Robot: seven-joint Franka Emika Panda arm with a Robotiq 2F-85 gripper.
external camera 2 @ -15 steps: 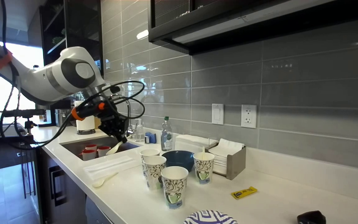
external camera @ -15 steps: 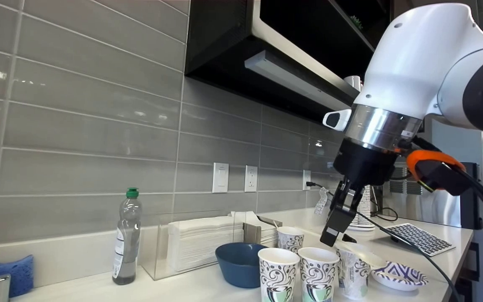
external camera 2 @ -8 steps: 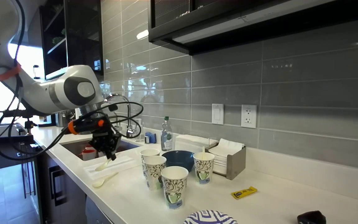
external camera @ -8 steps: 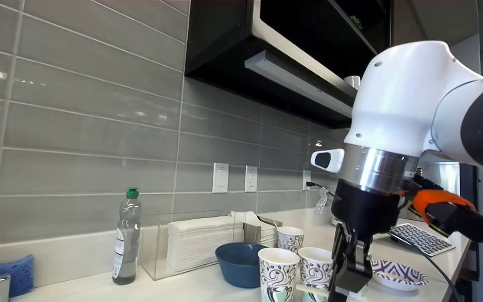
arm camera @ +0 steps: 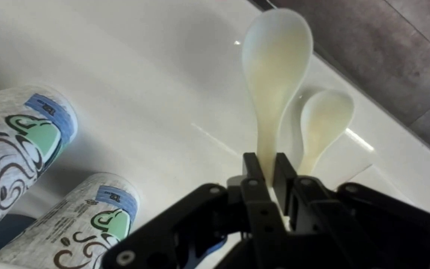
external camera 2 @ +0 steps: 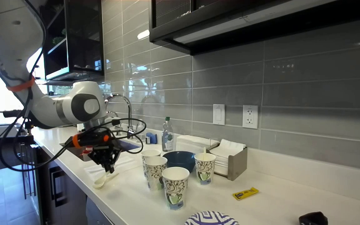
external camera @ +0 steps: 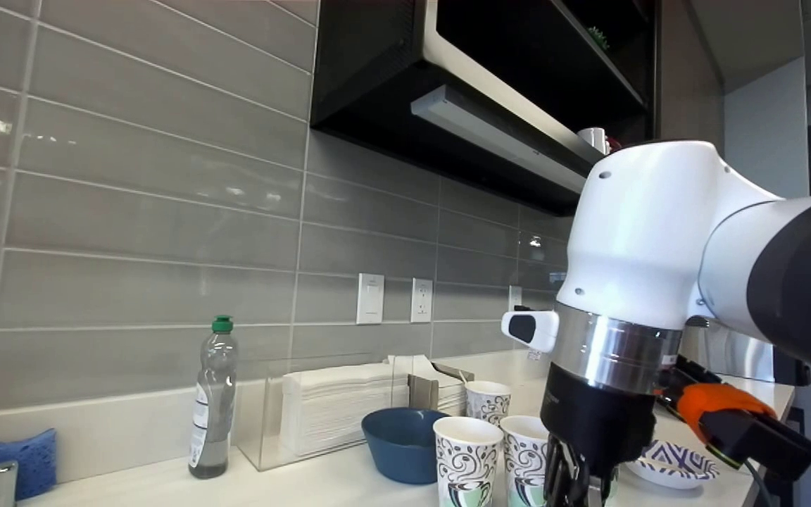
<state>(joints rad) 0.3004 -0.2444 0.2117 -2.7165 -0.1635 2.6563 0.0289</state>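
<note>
Over the counter [arm camera: 162, 112], gripper [arm camera: 267, 164] clamped on pale spoon [arm camera: 277, 48], lower than a second ago

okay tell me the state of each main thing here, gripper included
Gripper: closed on a pale spoon
Pale spoon: held by the handle, above the counter
Second spoon: lying on the counter
Paper cups: four, all upright
Blue bowl: upright
Dish soap bottle: upright, green cap on
Napkin holder: stocked
Yellow packet: lying flat; opened or not, can't tell

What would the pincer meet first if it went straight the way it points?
Most likely the counter, though depth is unclear: the pincer and its held spoon point down at it, and a loose spoon lies near that line.
</note>
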